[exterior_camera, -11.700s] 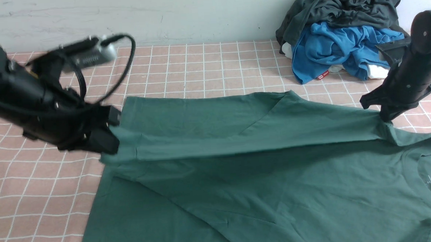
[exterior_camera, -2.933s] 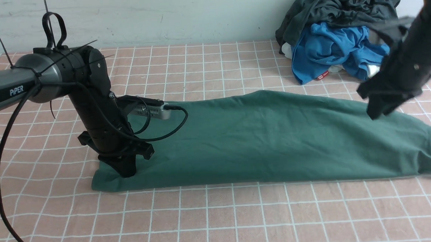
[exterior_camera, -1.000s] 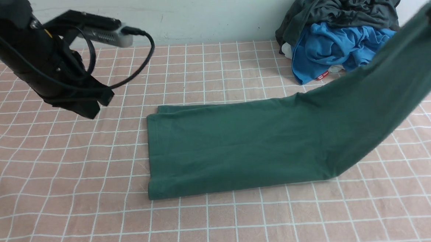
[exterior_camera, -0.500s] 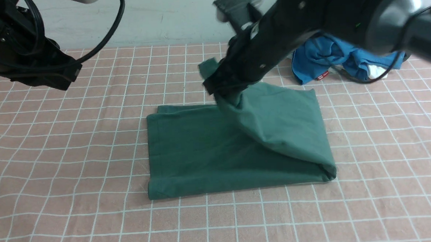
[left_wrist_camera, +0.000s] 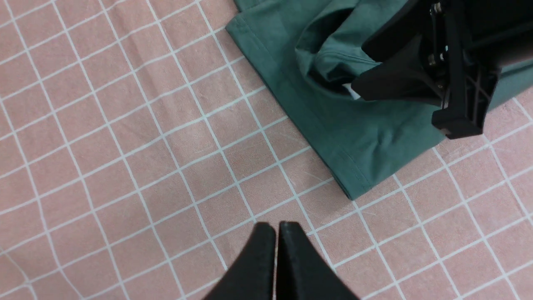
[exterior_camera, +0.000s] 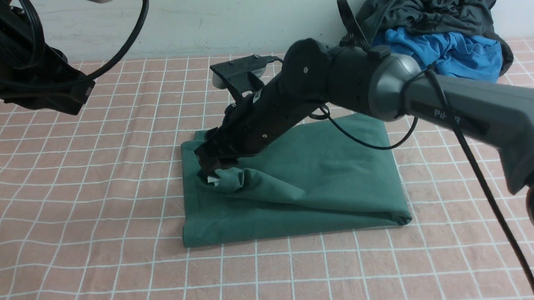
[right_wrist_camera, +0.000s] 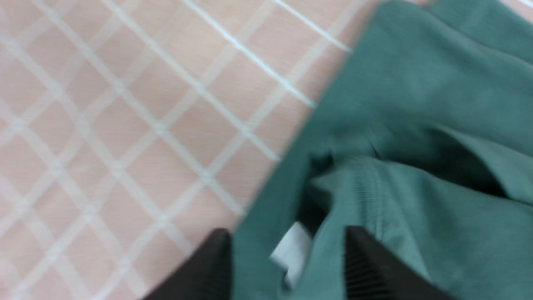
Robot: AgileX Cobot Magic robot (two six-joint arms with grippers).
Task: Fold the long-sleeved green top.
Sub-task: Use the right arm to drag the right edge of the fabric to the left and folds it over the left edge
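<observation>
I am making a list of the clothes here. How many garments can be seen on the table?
3. The green long-sleeved top lies folded in the middle. The bright blue garment and the dark grey garment are piled in the far right corner; that pile may hide more.

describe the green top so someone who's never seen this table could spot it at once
On the pink checked tablecloth, look at the middle, under the right gripper. The green long-sleeved top lies there, folded to a rough rectangle with its upper layer bunched by the gripper. Unlike the blue garment and dark grey garment heaped by the wall, it is dark green and lies alone.
</observation>
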